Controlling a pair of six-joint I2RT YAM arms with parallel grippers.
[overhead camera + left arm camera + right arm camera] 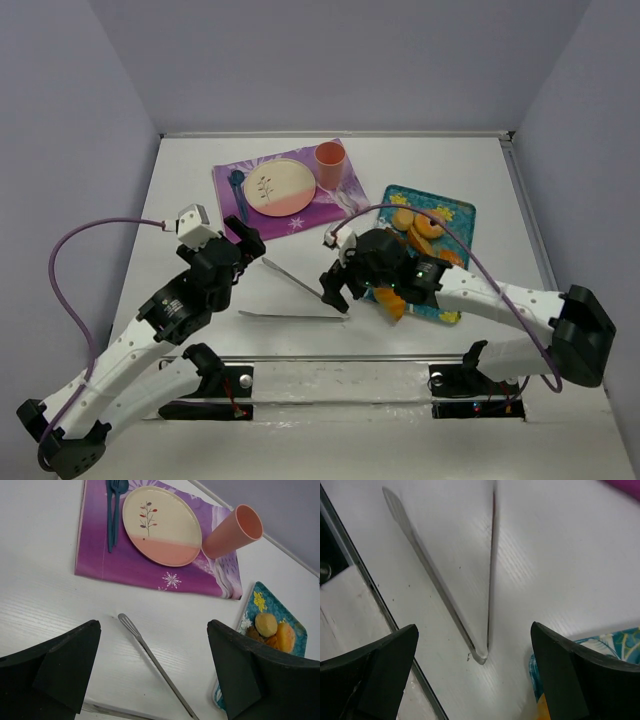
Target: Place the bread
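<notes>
Hovering low over the white bench [190, 195], my right jaws stand wide apart and empty above metal tongs [429, 571] lying flat. The croissant [392, 302] lies just beside them, at the near left edge of the teal tray [458, 215], partly under my right wrist. My left jaws, also spread and empty, face a plate [161, 524] and cup [235, 530].

left pincer [245, 232] spread wide, right pincer [336, 288] spread wide, both arms extended forward
</notes>
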